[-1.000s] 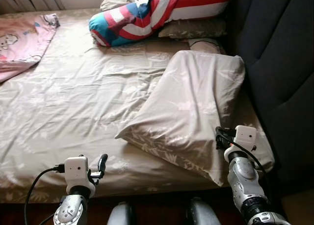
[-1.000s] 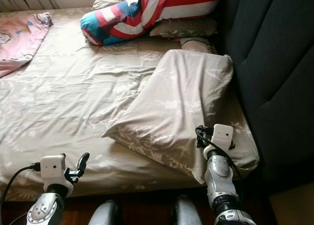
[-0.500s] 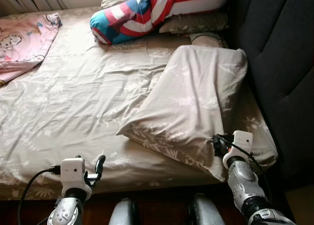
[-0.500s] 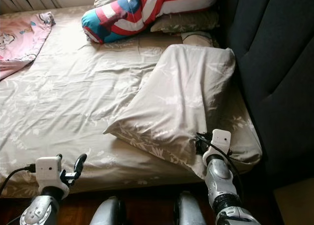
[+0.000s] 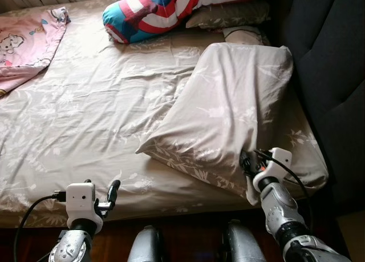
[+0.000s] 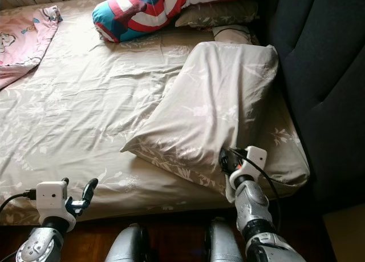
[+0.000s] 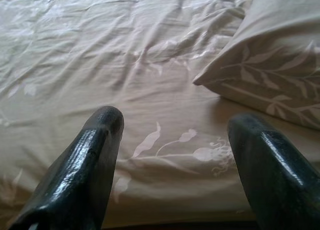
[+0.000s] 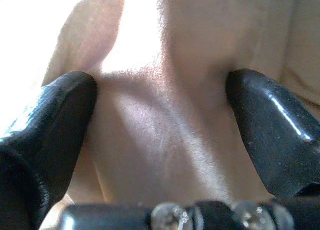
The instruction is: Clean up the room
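Matt, creased cloth pillow (image 5: 228,113) and sheet (image 5: 85,119); glossy black plastic fingers (image 7: 95,155).

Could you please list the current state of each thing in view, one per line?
Large beige leaf-print pillow: lying askew, near corner between the right gripper's jaws.
Beige bedsheet: wrinkled.
Pink cartoon blanket: crumpled at the far left.
Right gripper: open around pillow fabric.
Left gripper: open, holding nothing.

Both tools (image 7: 172,155) (image 8: 160,135) spread wide
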Motion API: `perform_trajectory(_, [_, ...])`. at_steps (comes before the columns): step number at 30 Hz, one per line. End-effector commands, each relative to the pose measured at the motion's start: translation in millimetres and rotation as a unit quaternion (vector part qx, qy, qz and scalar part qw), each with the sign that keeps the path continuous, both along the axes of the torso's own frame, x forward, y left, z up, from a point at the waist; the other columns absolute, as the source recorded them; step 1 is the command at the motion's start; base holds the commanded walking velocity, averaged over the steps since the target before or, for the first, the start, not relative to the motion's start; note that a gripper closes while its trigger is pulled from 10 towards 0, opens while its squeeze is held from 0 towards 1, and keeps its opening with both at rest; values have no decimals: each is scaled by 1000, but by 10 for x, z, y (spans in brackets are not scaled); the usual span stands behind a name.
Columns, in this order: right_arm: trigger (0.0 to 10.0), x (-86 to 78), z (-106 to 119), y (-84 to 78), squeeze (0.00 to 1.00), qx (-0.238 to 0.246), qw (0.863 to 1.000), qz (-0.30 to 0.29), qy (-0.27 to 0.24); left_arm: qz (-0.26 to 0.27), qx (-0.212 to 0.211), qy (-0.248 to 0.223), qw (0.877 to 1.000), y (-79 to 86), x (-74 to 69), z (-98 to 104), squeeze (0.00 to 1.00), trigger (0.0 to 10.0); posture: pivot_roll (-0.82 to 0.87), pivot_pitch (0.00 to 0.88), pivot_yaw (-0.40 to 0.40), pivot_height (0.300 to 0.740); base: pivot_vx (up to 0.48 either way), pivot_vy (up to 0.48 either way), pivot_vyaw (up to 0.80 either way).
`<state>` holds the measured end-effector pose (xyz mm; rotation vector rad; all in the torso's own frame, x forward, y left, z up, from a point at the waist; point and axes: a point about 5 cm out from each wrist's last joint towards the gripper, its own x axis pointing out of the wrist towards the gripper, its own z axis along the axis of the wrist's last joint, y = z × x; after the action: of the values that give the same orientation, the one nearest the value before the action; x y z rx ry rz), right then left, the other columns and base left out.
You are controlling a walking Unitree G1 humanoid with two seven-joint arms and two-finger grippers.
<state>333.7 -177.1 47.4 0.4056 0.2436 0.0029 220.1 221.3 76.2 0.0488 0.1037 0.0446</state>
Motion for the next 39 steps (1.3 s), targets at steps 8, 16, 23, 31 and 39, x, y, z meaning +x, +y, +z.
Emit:
perform_trajectory(8, [10000, -213, -357, 100, 0, -70, 990, 35, 119, 3, 13, 17, 1000, 75, -114, 29, 0, 10000, 143, 290, 107, 647, 0, 0, 0])
perform_trajectory(16, [10000, -208, -363, 172, 0, -62, 989, 50, 123, 4, 18, 24, 1000, 98, -218, 64, 0, 10000, 159, 327, 117, 647, 0, 0, 0])
perform_trajectory(23, [10000, -209, -375, 199, 0, -68, 987, 60, 135, 4, 19, 32, 999, 74, -309, 81, 0, 10000, 173, 363, 119, 647, 0, 0, 0])
perform_trajectory(31, [0, -210, -381, 234, 0, -73, 986, 64, 137, 7, 17, 42, 999, 50, -359, 90, 0, 10000, 174, 379, 114, 647, 0, 0, 0])
perform_trajectory(39, [0, -249, -417, 225, 0, -72, 986, 61, 138, 10, 15, 45, 999, 51, -346, 81, 0, 10000, 160, 372, 108, 647, 0, 0, 0])
